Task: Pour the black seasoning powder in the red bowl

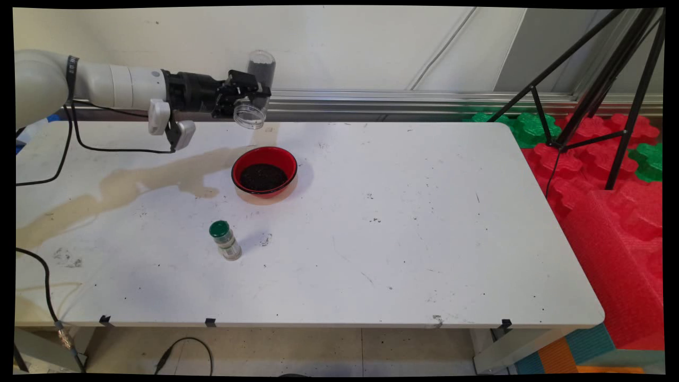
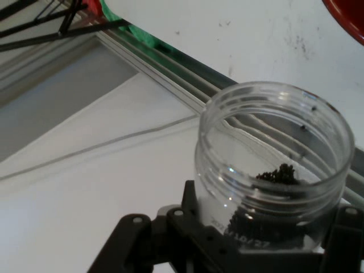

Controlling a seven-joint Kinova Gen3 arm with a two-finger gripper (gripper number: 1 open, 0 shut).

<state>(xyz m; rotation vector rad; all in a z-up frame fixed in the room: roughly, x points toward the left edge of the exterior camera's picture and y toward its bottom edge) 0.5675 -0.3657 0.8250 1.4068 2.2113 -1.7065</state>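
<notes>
White desk (image 1: 403,223) w/ the arm's brownish shadow running from its left edge toward the centre-back, plus dark specks scattered over the top. Beyond the desk's right side, red foam blocks (image 1: 610,212) w/ a few green ones, and black tripod legs (image 1: 599,79) standing over them. White arm reaches in horizontally from upper left, black cables hanging below it. Red bowl (image 1: 264,171) sits on the desk at the shadow's right end, holding a layer of dark granules. Clear plastic jar (image 1: 255,87), threaded mouth, no lid, is clamped in the jaws (image 1: 249,93) at its mid-body: jaws clenched on it, one finger each side per hand view (image 2: 284,182). Jar is upended in the air above and behind the bowl, mouth pointing down toward the desk, base up; dark granules still inside, some near the mouth in hand view. Small spice shaker (image 1: 226,241), green cap, stands upright on the desk nearer the camera, well apart from the jaws, in front of bowl & slightly left.
</notes>
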